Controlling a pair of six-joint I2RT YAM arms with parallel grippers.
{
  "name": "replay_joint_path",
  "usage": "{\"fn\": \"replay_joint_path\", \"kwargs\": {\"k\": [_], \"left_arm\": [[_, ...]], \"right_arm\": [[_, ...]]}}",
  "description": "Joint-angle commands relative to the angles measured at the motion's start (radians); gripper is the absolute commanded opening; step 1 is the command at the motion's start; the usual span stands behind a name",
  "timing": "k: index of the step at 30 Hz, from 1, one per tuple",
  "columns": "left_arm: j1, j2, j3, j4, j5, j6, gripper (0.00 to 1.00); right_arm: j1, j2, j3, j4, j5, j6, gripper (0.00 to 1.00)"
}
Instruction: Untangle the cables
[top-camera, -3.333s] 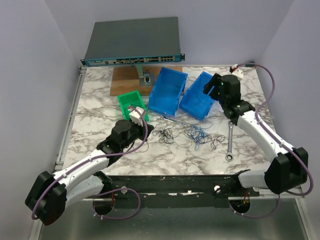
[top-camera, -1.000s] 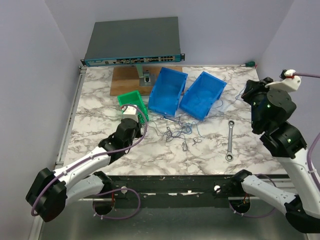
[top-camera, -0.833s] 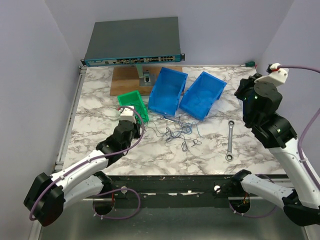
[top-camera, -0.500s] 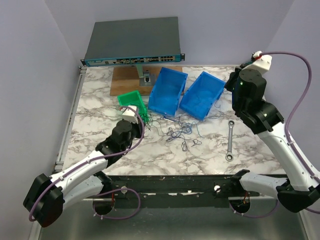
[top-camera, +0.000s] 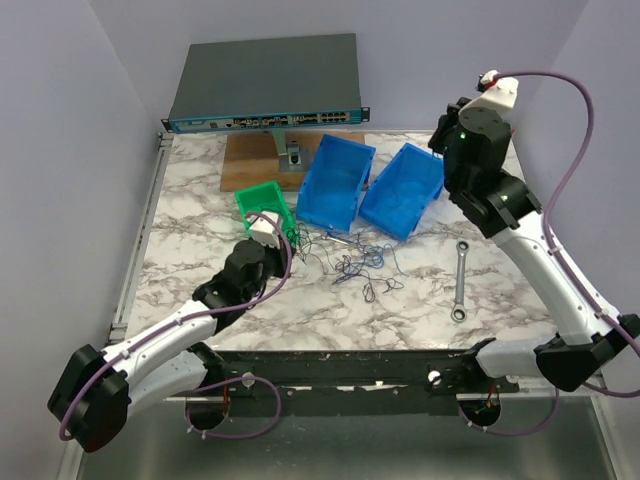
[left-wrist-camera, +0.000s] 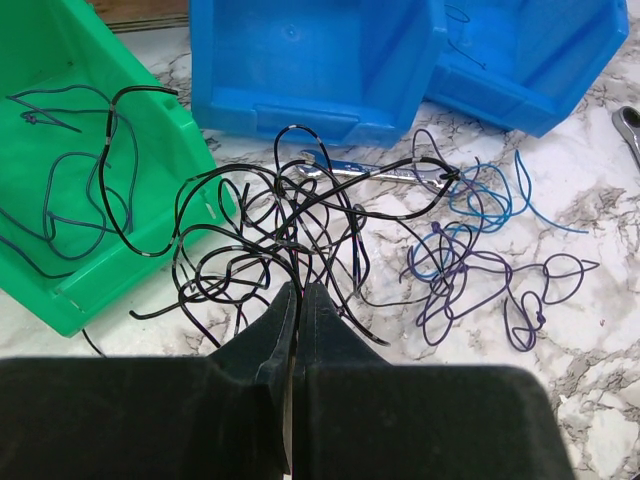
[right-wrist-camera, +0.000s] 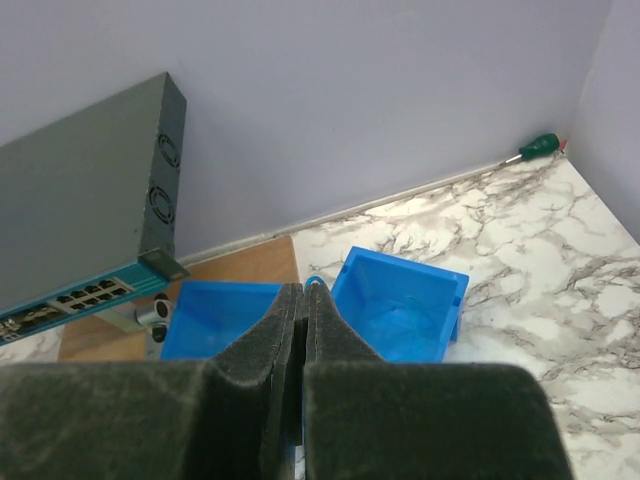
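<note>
The cables lie as a loose tangle in front of the blue bins. In the left wrist view they split into a black clump and a blue and purple clump. My left gripper is shut on black strands that rise from its tips; from above it sits beside the green bin. My right gripper is raised above the blue bins, shut, with a small loop of blue cable showing at its tips. From above it hangs over the right bin's far corner.
A green bin holds a few wires. Two blue bins stand behind the tangle. A silver wrench lies at the right, another under the wires. A network switch and a wooden board stand at the back.
The right arm has swung from the table's right side up and leftward to above the right blue bin, and its gripper has closed. The left gripper has barely moved, still on the black strands.
</note>
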Motion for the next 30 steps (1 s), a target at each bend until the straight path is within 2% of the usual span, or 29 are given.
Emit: {"fn": "replay_joint_path", "kwargs": {"k": [1, 14, 21, 27, 28, 29, 30], "left_arm": [[0.003, 0.013, 0.01, 0.025, 0.028, 0.015, 0.0], [0.003, 0.027, 0.01, 0.038, 0.042, 0.014, 0.0], [0.003, 0.029, 0.01, 0.041, 0.038, 0.015, 0.0], [0.003, 0.024, 0.005, 0.04, 0.034, 0.017, 0.0], [0.003, 0.021, 0.004, 0.047, 0.034, 0.017, 0.0], [0.003, 0.019, 0.002, 0.053, 0.035, 0.017, 0.0], [0.003, 0.019, 0.0, 0.055, 0.037, 0.019, 0.0]], "right_arm": [[-0.002, 0.05, -0.033, 0.083, 0.006, -0.041, 0.01], [-0.051, 0.131, -0.125, 0.117, -0.069, -0.005, 0.01], [-0.091, 0.214, -0.16, 0.127, -0.167, 0.001, 0.01], [-0.173, 0.326, -0.138, 0.146, -0.284, 0.037, 0.01], [-0.177, 0.35, -0.117, 0.122, -0.298, 0.037, 0.04], [-0.177, 0.364, -0.091, 0.08, -0.31, 0.038, 0.15], [-0.178, 0.372, -0.076, 0.05, -0.328, 0.04, 0.36]]}}
